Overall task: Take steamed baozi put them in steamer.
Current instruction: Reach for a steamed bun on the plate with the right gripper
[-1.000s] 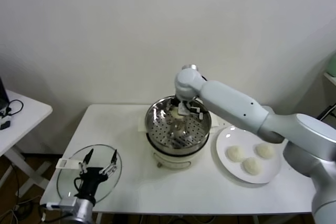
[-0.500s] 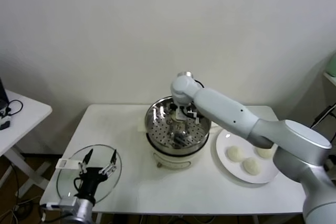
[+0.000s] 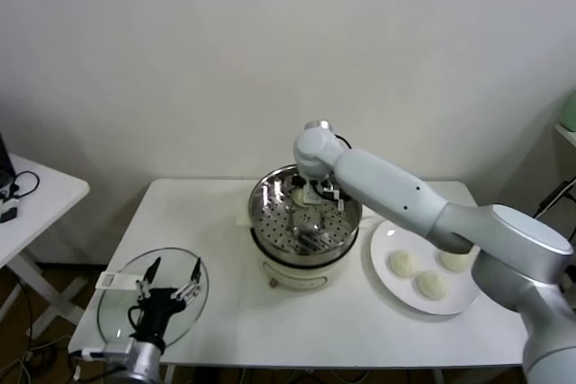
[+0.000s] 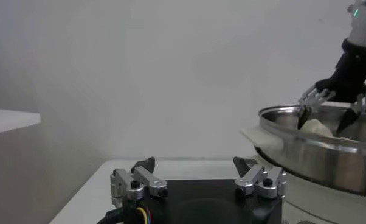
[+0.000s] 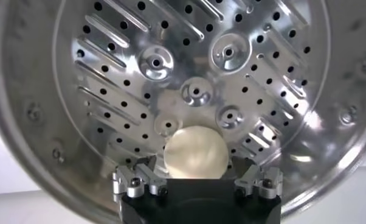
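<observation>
My right gripper [image 3: 315, 192] hangs inside the steamer [image 3: 306, 218], jaws wide around 1 bun [image 5: 195, 152] on the holed floor, clearest from my wrist. 3 buns [image 3: 404, 263] wait on the plate [image 3: 387, 245]. My left gripper [image 3: 168, 283] idles open over the glass lid [image 3: 117, 308].

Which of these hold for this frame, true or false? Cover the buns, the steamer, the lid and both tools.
1. Three baozi lie on the white plate. True.
2. The right tool hangs over the plate. False: it is over the steamer, above a bun on the perforated floor.
3. The right tool is clamped on that bun. False: its fingers are spread, the bun free between them.
4. The left tool is open above the glass lid. True.
5. The glass lid covers the steamer. False: it lies on the table, at the robot's left.
</observation>
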`<act>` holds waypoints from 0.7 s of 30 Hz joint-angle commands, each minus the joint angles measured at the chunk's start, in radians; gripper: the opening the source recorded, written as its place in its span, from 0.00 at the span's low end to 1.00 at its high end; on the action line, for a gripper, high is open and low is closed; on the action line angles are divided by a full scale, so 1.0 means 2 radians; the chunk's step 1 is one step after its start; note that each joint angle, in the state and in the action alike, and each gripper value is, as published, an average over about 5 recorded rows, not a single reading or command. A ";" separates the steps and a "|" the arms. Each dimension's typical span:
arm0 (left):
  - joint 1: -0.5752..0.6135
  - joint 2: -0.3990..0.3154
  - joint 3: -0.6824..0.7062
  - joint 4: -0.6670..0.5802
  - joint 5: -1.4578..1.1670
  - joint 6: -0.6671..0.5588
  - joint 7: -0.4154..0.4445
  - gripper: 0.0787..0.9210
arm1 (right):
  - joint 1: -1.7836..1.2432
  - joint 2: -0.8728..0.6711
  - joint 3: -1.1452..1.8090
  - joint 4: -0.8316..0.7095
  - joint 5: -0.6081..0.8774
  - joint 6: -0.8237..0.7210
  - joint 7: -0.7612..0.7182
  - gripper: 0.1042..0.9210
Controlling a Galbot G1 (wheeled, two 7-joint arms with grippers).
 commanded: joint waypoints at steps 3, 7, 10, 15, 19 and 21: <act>-0.011 -0.001 0.007 0.001 0.001 0.014 -0.023 0.88 | 0.099 -0.097 -0.053 0.034 0.225 -0.092 -0.020 0.88; -0.016 0.002 0.009 -0.001 -0.002 0.018 -0.034 0.88 | 0.152 -0.154 -0.110 0.032 0.430 -0.217 0.003 0.88; -0.016 0.007 0.010 -0.004 -0.005 0.018 -0.035 0.88 | 0.172 -0.199 -0.144 0.036 0.547 -0.296 0.032 0.88; -0.021 0.009 0.015 -0.008 -0.019 0.020 -0.068 0.88 | 0.148 -0.269 -0.159 0.039 0.580 -0.349 0.040 0.88; -0.024 0.011 0.016 -0.009 -0.029 0.023 -0.089 0.88 | 0.094 -0.320 -0.139 0.053 0.548 -0.358 0.040 0.88; -0.022 0.013 0.016 -0.011 -0.030 0.023 -0.089 0.88 | 0.062 -0.341 -0.120 0.063 0.526 -0.360 0.040 0.88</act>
